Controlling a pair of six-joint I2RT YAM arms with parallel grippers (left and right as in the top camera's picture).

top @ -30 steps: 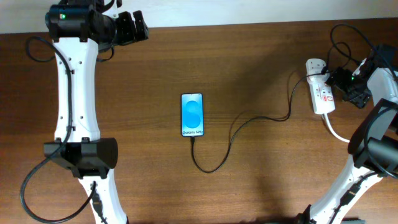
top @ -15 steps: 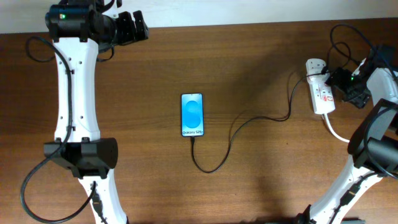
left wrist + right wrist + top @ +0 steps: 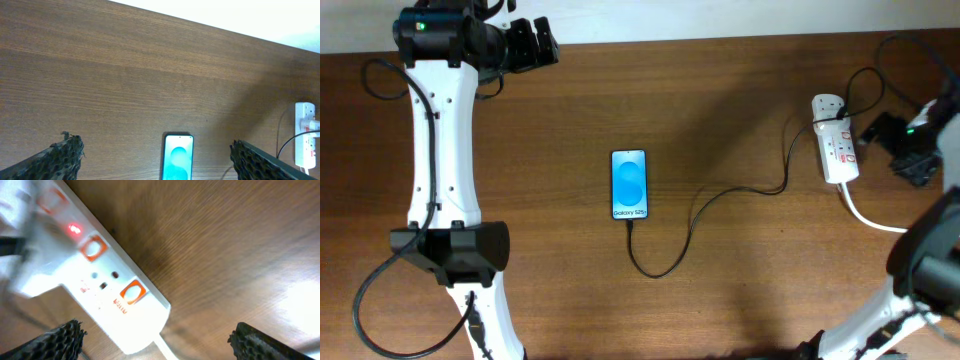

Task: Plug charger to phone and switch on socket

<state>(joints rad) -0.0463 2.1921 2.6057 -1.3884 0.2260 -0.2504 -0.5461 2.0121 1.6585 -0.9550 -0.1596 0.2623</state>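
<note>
Right gripper (image 3: 873, 128) is hanging with its 2 fingers (image 3: 55, 341) spread wide apart, gripping nothing. Just ahead of those fingertips the socket (image 3: 100, 275) is lying flat on the wooden table (image 3: 235, 240). It is showing as a white oblong strip with orange-framed switches (image 3: 131, 292), and 1 small red lamp (image 3: 75, 229) is glowing toward the end farther from the hand. A thick white cord (image 3: 865, 215) is leaving the strip's nearer end. At the farther end the charger (image 3: 720, 193) is sitting plugged in by its white adapter. Its thin black cable is looping away from the hand across the wood. Well beyond, the phone (image 3: 629, 185) is lying face up with a black frame and a bright blue screen, and the cable tip is meeting its lower end. Farthest off, the left gripper (image 3: 542, 45) is hovering with its fingers parted and empty. The phone is showing centred far ahead of it.
</note>
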